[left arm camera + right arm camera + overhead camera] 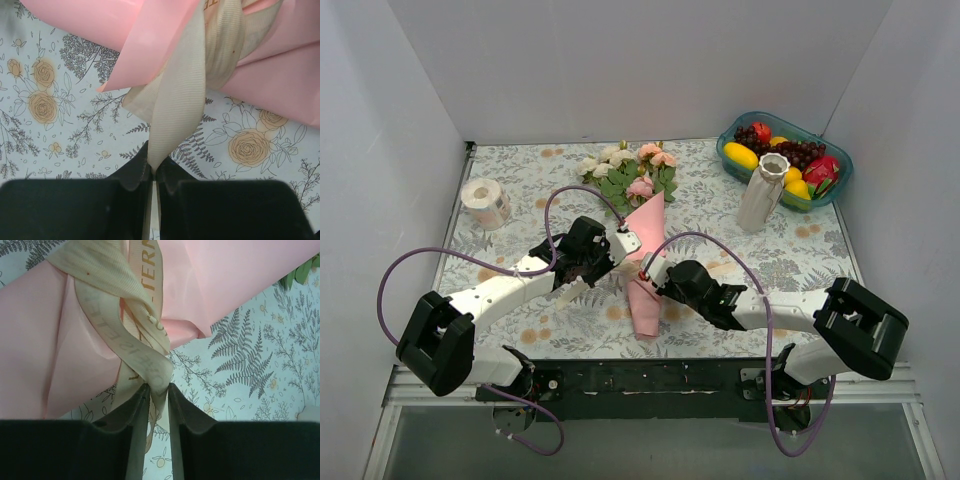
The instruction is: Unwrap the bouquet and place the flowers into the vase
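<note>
The bouquet [647, 225] lies on the floral tablecloth at mid-table, its pink paper cone pointing toward me. The flowers [630, 170] spread out at its far end. Around the cone runs a cream ribbon [180, 95], [145, 355]. My left gripper [620, 243], [153, 172] sits just left of the cone, shut on a tail of that ribbon. On the cone's right side, my right gripper [648, 275], [159, 390] has its jaws closed narrowly on a folded loop of the ribbon. The vase [763, 192] stands upright at the back right.
A teal bowl [723, 148] of fruit sits right behind the vase in the back right corner. At the left edge of the cloth stands a white tape roll [485, 202]. White walls enclose the table on three sides.
</note>
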